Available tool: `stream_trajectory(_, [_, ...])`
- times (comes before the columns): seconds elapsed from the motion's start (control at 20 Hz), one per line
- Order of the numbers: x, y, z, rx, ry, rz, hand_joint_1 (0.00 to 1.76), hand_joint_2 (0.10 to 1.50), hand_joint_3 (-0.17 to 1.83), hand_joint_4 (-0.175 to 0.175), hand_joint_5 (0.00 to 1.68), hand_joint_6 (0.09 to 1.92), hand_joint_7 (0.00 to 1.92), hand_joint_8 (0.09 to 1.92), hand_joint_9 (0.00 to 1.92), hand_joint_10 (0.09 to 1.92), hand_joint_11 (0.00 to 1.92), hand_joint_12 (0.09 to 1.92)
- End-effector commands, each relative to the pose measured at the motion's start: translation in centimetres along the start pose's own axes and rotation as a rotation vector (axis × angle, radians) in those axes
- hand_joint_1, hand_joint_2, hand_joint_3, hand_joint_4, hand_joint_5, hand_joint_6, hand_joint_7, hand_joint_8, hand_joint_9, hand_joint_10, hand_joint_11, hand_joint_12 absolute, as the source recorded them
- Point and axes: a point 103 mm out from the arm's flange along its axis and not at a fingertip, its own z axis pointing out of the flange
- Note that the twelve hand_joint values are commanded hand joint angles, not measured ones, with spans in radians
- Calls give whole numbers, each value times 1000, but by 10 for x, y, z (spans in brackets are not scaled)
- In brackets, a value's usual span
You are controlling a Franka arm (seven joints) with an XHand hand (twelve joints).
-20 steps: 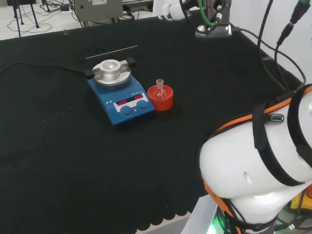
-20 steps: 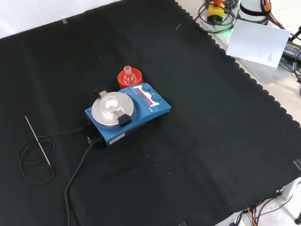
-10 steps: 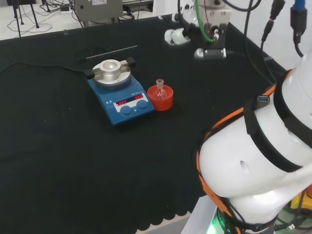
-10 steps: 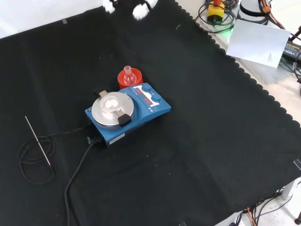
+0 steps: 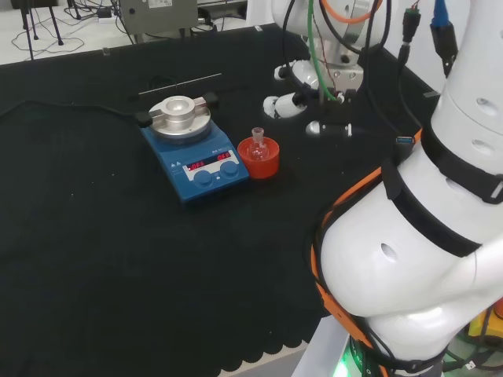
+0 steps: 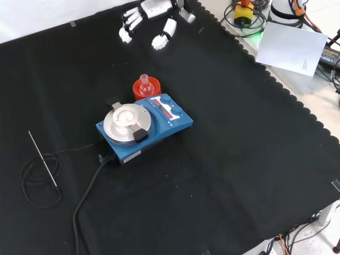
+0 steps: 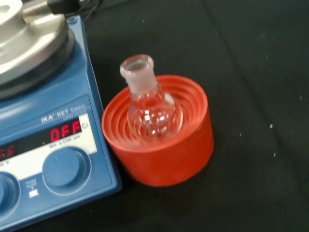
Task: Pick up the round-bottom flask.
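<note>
Robot hand clear of the flask; approach not yet complete.

The robot hand (image 6: pixel 154 16) hangs above the worktop (image 6: pixel 255 159), fingers (image 6: pixel 161 40) spread and relaxed, empty, pointing down toward the stand. In the front view it sits well beyond the round-bottom flask (image 6: pixel 143 84); in the head view, to its right. The flask rests upright in a red ribbed stand (image 7: pixel 159 150), neck up, just beside the blue hotplate (image 6: pixel 146 127). Risks, as judged: fingers closing on the stand's rim rather than the glass; a knock tipping the flask; the clear bulb slipping; the hotplate crowding one side of the grasp.
</note>
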Motion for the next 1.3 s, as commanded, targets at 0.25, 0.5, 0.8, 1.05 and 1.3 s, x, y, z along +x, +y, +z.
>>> stream_trajectory(0.25, [-3,11,56,56,42,0,709,783,589,-23,442,87,215,488,360,611,0,1229])
stream_trajectory(0.5, [-7,17,72,74,56,15,713,774,594,-25,448,87,216,490,363,613,0,1233])
stream_trajectory(0.8, [-9,27,84,79,74,27,722,759,601,-26,454,87,216,493,365,615,0,1237])
stream_trajectory(1.05, [-7,33,88,75,85,26,734,742,608,-27,469,87,215,495,366,617,0,1239])
stream_trajectory(1.3, [-5,38,91,64,96,34,773,709,616,-28,486,87,216,499,369,619,0,1239])
